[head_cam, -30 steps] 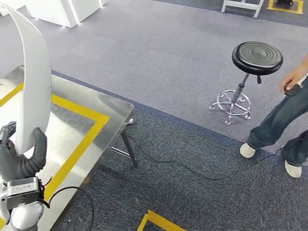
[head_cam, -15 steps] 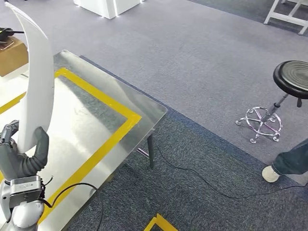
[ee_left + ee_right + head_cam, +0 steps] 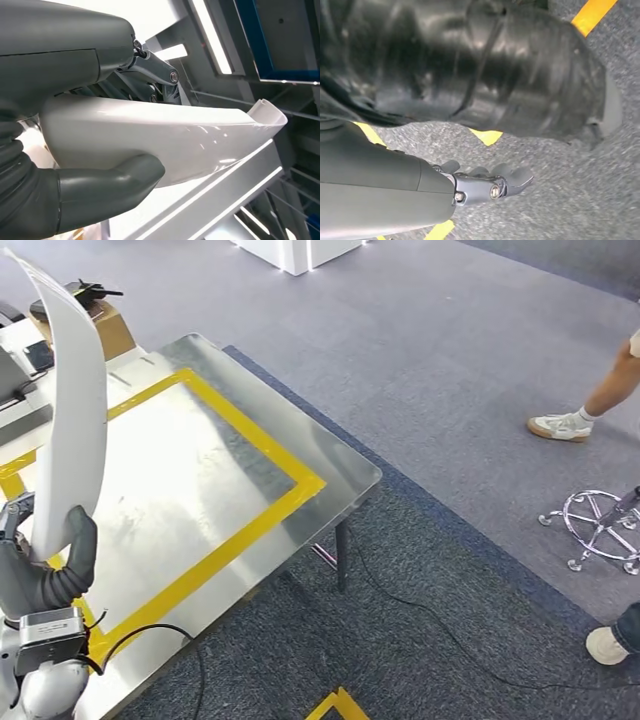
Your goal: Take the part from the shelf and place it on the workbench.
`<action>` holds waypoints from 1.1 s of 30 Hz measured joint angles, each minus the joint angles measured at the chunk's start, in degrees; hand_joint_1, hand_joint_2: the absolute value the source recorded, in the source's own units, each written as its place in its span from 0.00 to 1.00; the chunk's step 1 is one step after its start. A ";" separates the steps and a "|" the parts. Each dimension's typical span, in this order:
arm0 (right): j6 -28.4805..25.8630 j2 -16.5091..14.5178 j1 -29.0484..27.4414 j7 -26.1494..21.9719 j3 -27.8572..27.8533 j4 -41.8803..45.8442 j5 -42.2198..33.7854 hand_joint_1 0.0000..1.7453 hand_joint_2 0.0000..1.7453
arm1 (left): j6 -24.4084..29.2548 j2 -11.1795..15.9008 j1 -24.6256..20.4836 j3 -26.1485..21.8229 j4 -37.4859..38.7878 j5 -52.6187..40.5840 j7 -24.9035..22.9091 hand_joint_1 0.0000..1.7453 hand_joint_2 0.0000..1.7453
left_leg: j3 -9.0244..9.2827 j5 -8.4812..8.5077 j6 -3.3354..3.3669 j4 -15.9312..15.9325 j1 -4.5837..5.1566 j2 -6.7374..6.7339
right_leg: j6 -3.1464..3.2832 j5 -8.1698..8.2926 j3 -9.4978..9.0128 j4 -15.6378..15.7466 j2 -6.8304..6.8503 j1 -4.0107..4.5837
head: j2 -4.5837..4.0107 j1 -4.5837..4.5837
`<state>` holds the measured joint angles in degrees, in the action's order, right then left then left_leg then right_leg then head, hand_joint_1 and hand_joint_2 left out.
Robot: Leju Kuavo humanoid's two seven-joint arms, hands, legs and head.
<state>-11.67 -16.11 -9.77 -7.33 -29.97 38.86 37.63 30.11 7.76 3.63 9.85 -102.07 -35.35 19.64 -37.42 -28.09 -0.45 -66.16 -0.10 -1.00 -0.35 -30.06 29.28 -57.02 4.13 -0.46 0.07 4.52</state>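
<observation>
The part [image 3: 72,410] is a long, curved white panel, and my left hand [image 3: 45,575] grips its lower end and holds it upright at the left edge of the head view. It stands over the near left side of the steel workbench [image 3: 189,470], which has a yellow tape rectangle on top. In the left wrist view the thumb [image 3: 113,182] and fingers clamp the white part [image 3: 181,140]. My right hand [image 3: 482,182] hangs over the grey carpet with its fingers stretched out and nothing in them.
A cardboard box [image 3: 109,330] with dark items on it sits at the bench's far left corner. A black cable [image 3: 453,640] runs over the carpet right of the bench. A chrome stool base [image 3: 604,525] and a person's shoes [image 3: 562,425] are at the right.
The camera has turned, so the whole scene shifted: the workbench now takes up more of the view and the stool has slid to the right edge. The part stays in my left hand.
</observation>
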 joint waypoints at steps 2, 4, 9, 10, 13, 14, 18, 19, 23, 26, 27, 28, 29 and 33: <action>0.00 -0.10 0.13 -0.02 -0.04 0.00 0.01 0.00 0.00 | 0.05 0.05 -0.14 -0.02 0.00 -0.03 -0.13 1.00 1.00 | 3.10 1.85 0.89 6.22 0.80 -2.97 | -0.49 -0.47 -0.45 -0.07 1.12 0.32 | 0.00 0.03; 0.00 -0.19 0.22 -0.02 -0.06 0.00 0.01 0.00 0.00 | 0.11 0.10 -0.17 -0.09 0.00 -0.06 -0.20 1.00 1.00 | 3.61 1.54 1.65 7.73 1.39 -3.76 | -1.11 -0.82 -0.67 -0.04 2.41 0.62 | 0.00 -0.01; 0.08 -0.32 0.52 -0.01 -0.25 0.00 0.20 0.00 0.00 | 0.40 0.09 -0.15 -0.42 -0.02 -0.33 -0.37 1.00 1.00 | 3.81 1.95 3.07 8.54 0.52 -0.28 | -2.57 -5.13 2.51 -7.09 -2.44 0.25 | 0.00 -0.49; 0.11 -0.32 0.45 0.01 -0.33 0.00 0.27 0.00 0.00 | 0.45 0.07 -0.18 -0.43 -0.02 -0.42 -0.42 1.00 1.00 | 3.78 1.94 3.24 8.52 0.47 0.44 | -2.73 -6.78 4.70 -11.22 -3.50 0.16 | 0.00 -0.56; 0.13 -0.32 0.13 0.05 -0.62 0.00 0.37 0.00 0.00 | 0.45 0.06 0.00 -0.43 0.00 -0.59 -0.47 1.00 1.00 | 3.88 1.89 3.28 8.42 0.40 2.87 | -3.02 -6.78 8.49 -16.57 -4.09 -0.01 | 0.00 -0.60; 0.14 -0.32 0.10 0.05 -0.72 0.00 0.40 0.00 0.00 | 0.45 0.06 0.03 -0.43 0.00 -0.61 -0.49 1.00 1.00 | 3.96 1.84 3.19 8.33 0.33 3.72 | -3.04 -4.62 7.75 -14.06 -4.35 -0.10 | 0.00 -0.61; 0.29 -0.37 0.13 0.05 -0.91 0.01 0.63 0.00 0.00 | 0.46 0.08 0.00 -0.45 0.00 -0.72 -0.86 1.00 1.00 | 3.47 1.50 2.07 7.43 0.16 6.52 | -2.50 0.71 2.59 -1.99 -8.46 -0.65 | 0.00 -0.64; 0.34 -0.38 0.14 0.07 -0.92 0.01 0.67 0.00 0.00 | 0.48 0.09 0.05 -0.48 0.00 -0.75 -0.98 1.00 1.00 | 3.19 1.62 1.67 7.35 0.11 7.15 | -2.11 0.41 2.25 -1.57 -8.68 -0.60 | 0.01 -0.65; 0.41 -0.54 0.11 0.09 -1.10 0.06 0.85 0.00 0.00 | 0.51 0.20 0.24 -0.83 -0.02 -0.83 -1.14 1.00 1.00 | 1.59 0.12 0.40 4.68 0.02 5.69 | -0.41 0.72 1.70 -0.86 -5.93 -0.74 | 0.00 -0.30; 0.48 -0.70 -0.14 0.16 -1.16 0.09 0.93 0.00 0.00 | 0.50 0.20 0.22 -0.96 -0.02 -0.83 -1.22 1.00 1.00 | -3.28 -4.81 -0.28 -5.70 -0.12 2.20 | 0.20 0.48 1.49 -0.75 -3.52 -0.61 | 0.00 0.07; 0.48 -0.73 -0.21 0.21 -1.20 0.10 0.95 0.00 0.00 | 0.49 0.19 0.30 -0.98 -0.01 -0.83 -1.25 1.00 1.00 | -4.39 -5.41 -0.40 -8.08 -0.23 1.92 | 0.23 0.37 1.44 -0.76 -2.69 -0.59 | 0.00 0.08; 0.48 -0.74 -0.25 0.26 -1.24 0.10 0.95 0.00 0.00 | 0.48 0.19 0.37 -0.99 -0.01 -0.83 -1.28 1.00 1.00 | -4.51 -4.93 -0.46 -8.44 -0.32 1.76 | 0.21 0.24 1.34 -0.77 -1.88 -0.58 | 0.00 0.09; 0.48 -0.76 -0.25 0.29 -1.28 0.11 0.96 0.00 0.00 | 0.48 0.19 0.39 -1.02 -0.01 -0.83 -1.28 1.00 1.00 | -3.49 -3.43 -0.43 -6.52 -0.37 1.50 | 0.12 0.10 1.16 -0.77 -1.16 -0.58 | 0.00 0.09; 0.69 -0.89 -0.19 0.31 -1.32 0.21 1.01 0.00 0.00 | 0.46 0.18 0.26 -1.07 -0.02 -0.84 -1.29 1.00 1.00 | 3.38 1.40 0.55 6.54 0.50 -2.66 | -0.92 -0.82 0.19 -0.81 1.25 -0.19 | 0.00 0.08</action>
<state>-10.98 -17.00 -9.97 -7.02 -31.29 39.07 38.64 30.57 7.94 3.89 8.78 -102.09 -36.19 18.35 -34.05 -26.69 0.09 -59.62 0.40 -3.66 -1.27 -30.88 29.47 -57.83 5.38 -0.65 0.07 4.60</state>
